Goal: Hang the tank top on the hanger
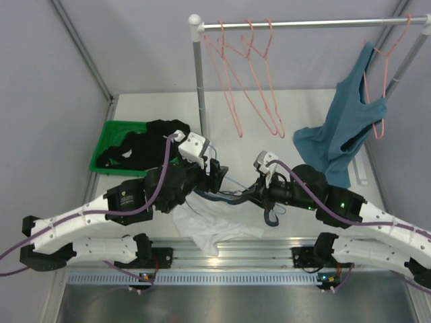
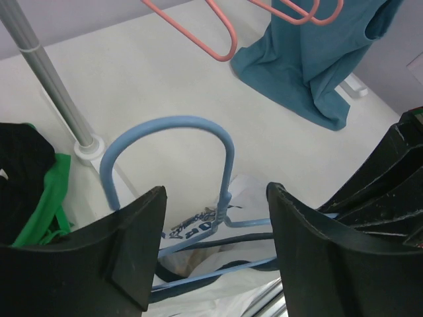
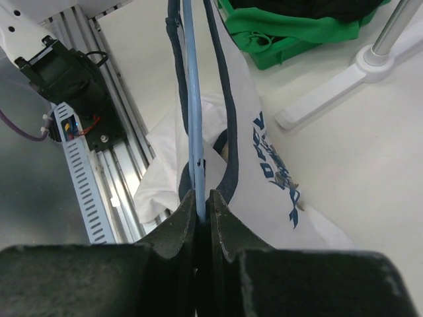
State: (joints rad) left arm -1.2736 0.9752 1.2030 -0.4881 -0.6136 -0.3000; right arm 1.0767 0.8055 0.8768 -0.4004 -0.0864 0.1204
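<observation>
The right gripper [image 3: 202,198] is pressed together on the thin blue wire of the hanger [image 3: 192,99], low in the centre of the right wrist view. The wire runs straight up the frame from the pinch. Navy trim of the tank top [image 3: 264,158] lies along either side of that wire, so a strap or armhole seems to be threaded on it. The rest of the white cloth sags to the table [image 1: 289,108].

In the left wrist view the left gripper [image 2: 218,244] stands spread, its fingers [image 2: 132,257] on either side of the hanger's hook, touching neither side as far as can be told.

The step in hand looks like threading the top onto the hanger, with the right arm carrying the hanger. The next move probably calls for the left gripper to take the hook or the loose cloth, so that the other shoulder can be drawn on without twisting the pinched wire.

In the top view both arms reach in from the lower corners. Their wrists meet at the centre of the frame, just above the heaped top.
</observation>
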